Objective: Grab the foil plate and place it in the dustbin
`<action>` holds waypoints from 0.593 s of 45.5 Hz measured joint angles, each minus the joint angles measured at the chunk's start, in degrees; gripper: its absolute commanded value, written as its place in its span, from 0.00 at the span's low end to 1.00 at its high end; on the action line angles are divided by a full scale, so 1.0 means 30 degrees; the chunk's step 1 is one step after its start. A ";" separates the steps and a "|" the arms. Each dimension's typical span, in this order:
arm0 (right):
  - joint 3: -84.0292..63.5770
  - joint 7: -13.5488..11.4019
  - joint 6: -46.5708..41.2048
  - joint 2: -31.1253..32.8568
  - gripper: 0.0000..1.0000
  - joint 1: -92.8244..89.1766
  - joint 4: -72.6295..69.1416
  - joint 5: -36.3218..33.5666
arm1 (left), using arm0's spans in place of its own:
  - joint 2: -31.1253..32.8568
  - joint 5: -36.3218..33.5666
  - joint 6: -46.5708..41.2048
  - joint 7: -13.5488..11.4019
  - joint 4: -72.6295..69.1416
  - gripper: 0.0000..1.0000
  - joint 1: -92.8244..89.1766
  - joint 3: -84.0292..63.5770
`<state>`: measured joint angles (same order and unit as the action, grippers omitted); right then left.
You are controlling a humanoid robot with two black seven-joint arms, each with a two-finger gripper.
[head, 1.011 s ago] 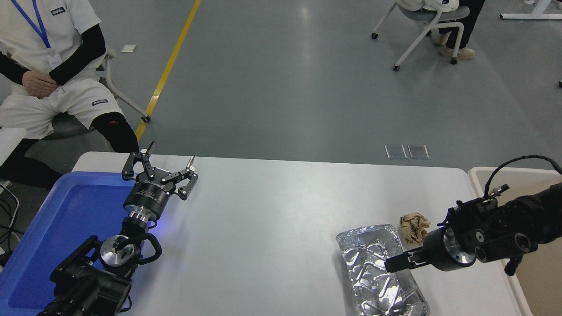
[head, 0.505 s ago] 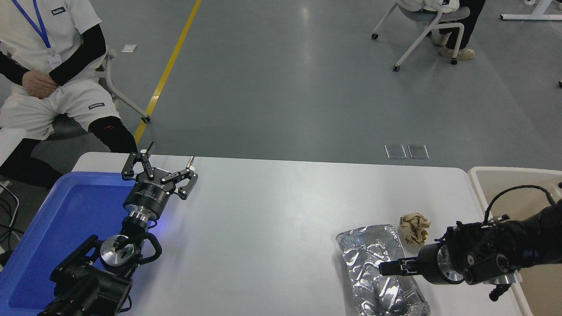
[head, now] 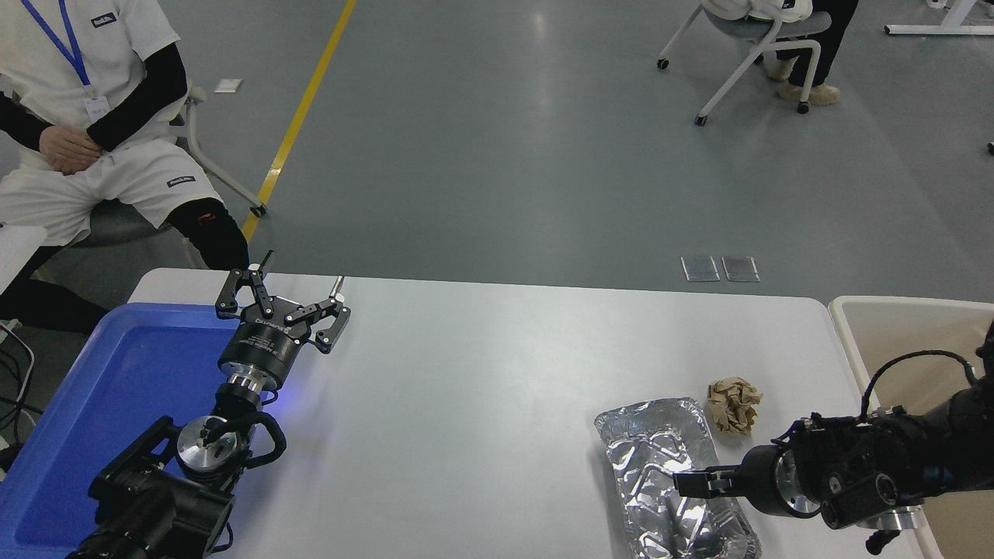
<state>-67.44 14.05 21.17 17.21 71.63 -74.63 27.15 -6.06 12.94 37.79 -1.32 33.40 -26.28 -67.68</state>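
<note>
Altogether one foil plate (head: 672, 481), one paper ball (head: 733, 404), right pincer (head: 683, 483) over plate, grip unclear, left pincer (head: 281, 299) spread empty.

foil plate (head: 668, 473) shiny crinkled metal; paper ball (head: 733, 404) crumpled matt; table (head: 497, 373) smooth white

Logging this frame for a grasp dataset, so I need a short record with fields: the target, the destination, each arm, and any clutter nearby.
target: foil plate, flat on the white table, near its right front
destination: dustbin, off the table's right edge, open top
right gripper: low over the plate's right rim, pointing left; grip state unclear
left gripper: parked at lower left, fingers spread, by the blue tray
clutter: crumpled paper ball, just beyond the plate's far right corner
bystander: person seated at far left
</note>
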 measured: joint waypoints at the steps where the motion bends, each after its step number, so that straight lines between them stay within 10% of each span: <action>1: -0.0071 0.0001 0.0019 -0.0004 0.00 -0.0003 -0.0005 0.0010 | 0.0000 0.0000 0.0000 0.0000 0.0000 0.99 0.0000 0.0000; 27: -0.0471 0.0090 0.0110 -0.0078 0.00 0.0154 -0.0140 -0.0042 | 0.0000 -0.0008 0.0000 0.0000 0.0000 0.99 0.0000 0.0000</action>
<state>-68.85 14.32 21.50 16.97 72.09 -75.05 27.03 -6.06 12.91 37.79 -1.32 33.40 -26.28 -67.68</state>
